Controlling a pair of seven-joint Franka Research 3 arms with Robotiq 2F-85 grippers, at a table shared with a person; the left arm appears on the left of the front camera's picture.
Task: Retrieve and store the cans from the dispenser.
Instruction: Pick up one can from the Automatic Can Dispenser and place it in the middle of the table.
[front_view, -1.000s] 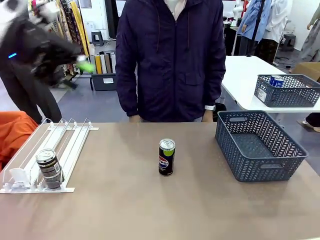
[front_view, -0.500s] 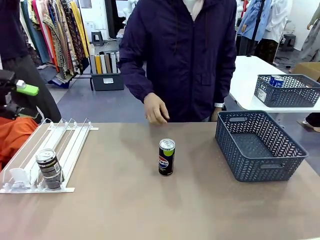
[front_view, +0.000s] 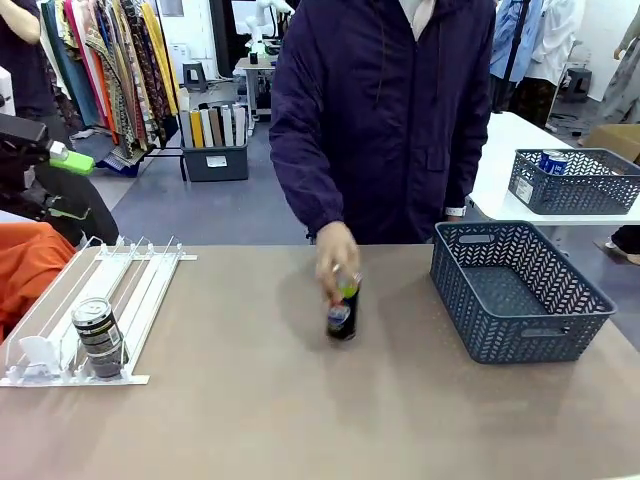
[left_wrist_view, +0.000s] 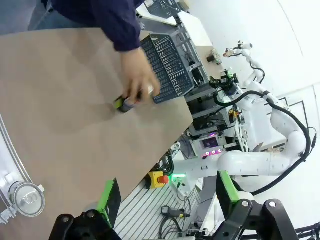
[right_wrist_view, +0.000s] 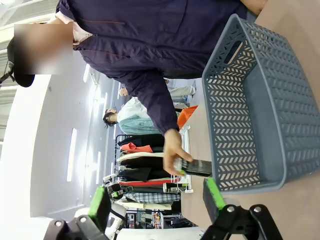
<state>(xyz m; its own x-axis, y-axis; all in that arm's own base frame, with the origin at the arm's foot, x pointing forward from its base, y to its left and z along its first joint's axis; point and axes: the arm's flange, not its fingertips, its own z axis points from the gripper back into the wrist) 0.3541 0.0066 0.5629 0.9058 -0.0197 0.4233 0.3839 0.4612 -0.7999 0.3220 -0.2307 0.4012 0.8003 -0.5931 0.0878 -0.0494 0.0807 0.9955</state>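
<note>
Cans update: the person's hand (front_view: 337, 255) is now reaching in and grabbing the green-topped can (front_view: 343, 312) mid-table, with the basket (front_view: 520, 340) at its 3 o'clock. The silver-topped can (front_view: 98, 338) is sitting in the dispenser (front_view: 150, 268) at 9 o'clock, so that one's probably mine. My left gripper (left_wrist_view: 167, 200) and right gripper (right_wrist_view: 155, 202) are both hanging spread and empty.

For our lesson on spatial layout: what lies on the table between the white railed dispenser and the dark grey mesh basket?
In the front view, one black green-topped drink can stands there, with the person's hand on its top; the rest is bare brown tabletop.
</note>
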